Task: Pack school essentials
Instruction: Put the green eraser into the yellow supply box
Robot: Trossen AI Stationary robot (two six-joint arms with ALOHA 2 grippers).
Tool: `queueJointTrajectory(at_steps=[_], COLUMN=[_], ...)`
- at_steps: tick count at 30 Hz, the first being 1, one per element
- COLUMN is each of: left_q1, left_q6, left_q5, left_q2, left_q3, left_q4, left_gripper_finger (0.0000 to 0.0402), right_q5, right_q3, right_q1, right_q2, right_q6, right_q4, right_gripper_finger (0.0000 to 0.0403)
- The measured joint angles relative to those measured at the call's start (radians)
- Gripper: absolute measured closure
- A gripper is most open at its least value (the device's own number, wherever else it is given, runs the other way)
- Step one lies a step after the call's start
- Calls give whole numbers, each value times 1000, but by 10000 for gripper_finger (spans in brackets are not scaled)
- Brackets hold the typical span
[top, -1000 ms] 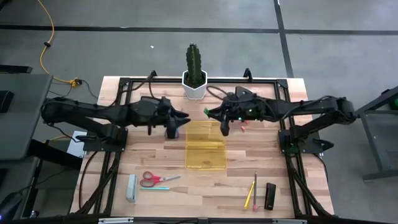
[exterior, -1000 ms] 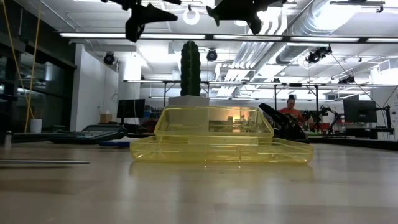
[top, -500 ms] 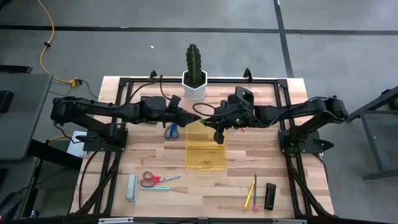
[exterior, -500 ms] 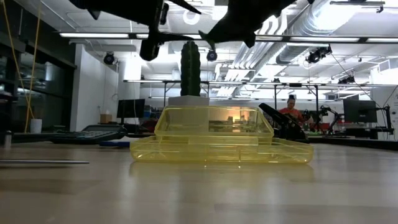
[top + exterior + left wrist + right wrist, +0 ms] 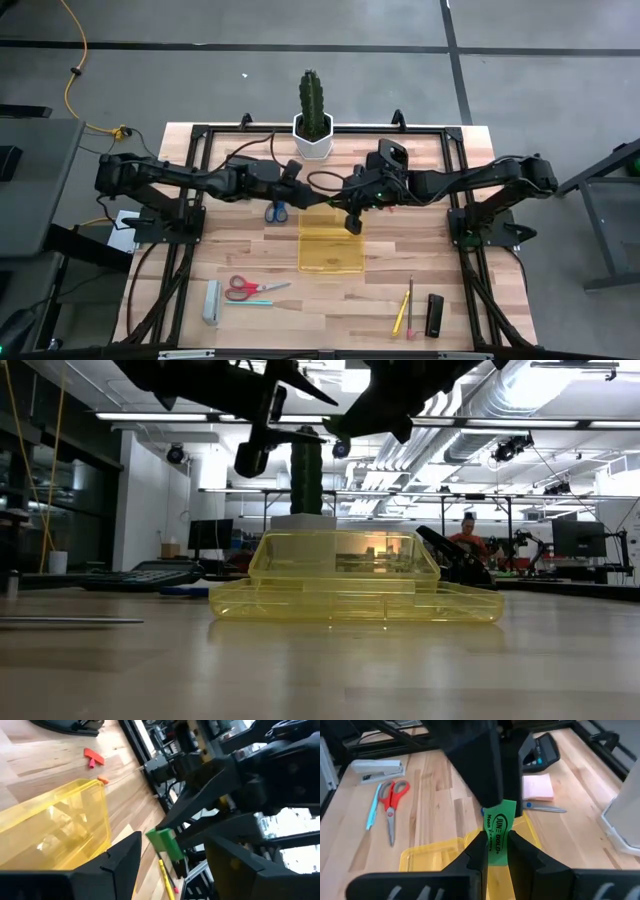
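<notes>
Right now, from above, both arms meet over the far end of the yellow box. Red scissors and pencils wait on the wooden table.

From table height, the box sits open, with a cactus and a big room behind.

By the left wrist, the left gripper is spread wide around a green eraser.

By the right wrist, the right gripper pinches that eraser. I think it should drop it gently, right over the box.
</notes>
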Motion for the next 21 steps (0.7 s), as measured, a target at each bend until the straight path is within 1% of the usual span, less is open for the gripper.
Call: queueJointTrajectory(at_steps=[5,21], left_q1=[6,6], left_q6=[1,3], left_q5=[12,36], left_q2=[4,15], left_q3=[0,0], left_q4=[1,-5], left_gripper_finger=[224,347], right_q5=[-4,-3], right_q3=[0,0], right_q1=[0,0], right_q2=[0,0], right_q6=[0,0], right_q4=[-6,5], right_gripper_finger=[364,364])
